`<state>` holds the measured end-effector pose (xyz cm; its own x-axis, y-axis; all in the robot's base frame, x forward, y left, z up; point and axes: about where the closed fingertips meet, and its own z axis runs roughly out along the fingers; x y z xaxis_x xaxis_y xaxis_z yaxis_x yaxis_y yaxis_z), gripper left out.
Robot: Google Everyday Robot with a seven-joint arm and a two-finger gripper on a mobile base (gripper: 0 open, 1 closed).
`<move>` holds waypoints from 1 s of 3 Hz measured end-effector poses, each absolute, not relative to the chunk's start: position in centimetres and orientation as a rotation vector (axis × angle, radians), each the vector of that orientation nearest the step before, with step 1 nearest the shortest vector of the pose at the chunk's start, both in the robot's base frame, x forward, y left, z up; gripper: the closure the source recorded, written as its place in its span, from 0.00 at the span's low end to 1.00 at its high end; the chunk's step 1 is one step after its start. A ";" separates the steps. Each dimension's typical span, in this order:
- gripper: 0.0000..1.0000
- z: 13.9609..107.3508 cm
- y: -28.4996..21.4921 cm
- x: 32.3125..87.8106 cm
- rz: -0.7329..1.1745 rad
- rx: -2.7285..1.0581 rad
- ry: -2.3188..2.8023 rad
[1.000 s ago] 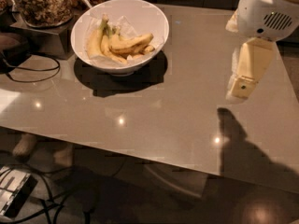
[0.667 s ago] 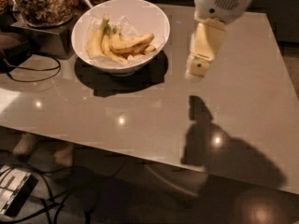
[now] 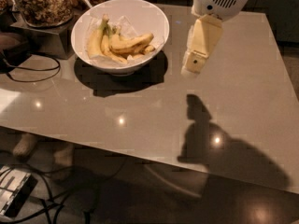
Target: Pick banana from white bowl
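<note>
The white bowl (image 3: 93, 20) stands at the back left of the grey table (image 3: 140, 101). It holds a small bunch of yellow bananas (image 3: 131, 44) lying on white paper. My gripper (image 3: 192, 66) hangs above the table just right of the bowl, clear of its rim, with the cream-coloured finger unit pointing down. It holds nothing that I can see.
A clear glass jar of brown nuts (image 3: 42, 3) stands on a dark stand behind the bowl at the left. A black cable (image 3: 32, 73) loops on the table's left side. Cables and a device (image 3: 14, 195) lie on the floor at lower left.
My gripper has moved left across the table from the right edge to just beside the bowl. The bowl and bananas have not moved.
</note>
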<state>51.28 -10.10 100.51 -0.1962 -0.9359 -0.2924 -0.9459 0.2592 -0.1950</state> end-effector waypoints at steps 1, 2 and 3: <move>0.00 101.6 -6.8 52.1 0.059 -1.758 2.138; 0.00 102.5 -2.3 53.5 0.039 -1.817 2.098; 0.00 102.7 -1.0 54.0 0.039 -1.817 2.064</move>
<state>54.00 -1.02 102.71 -0.0844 -0.9486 -0.3049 -0.9596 0.1598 -0.2316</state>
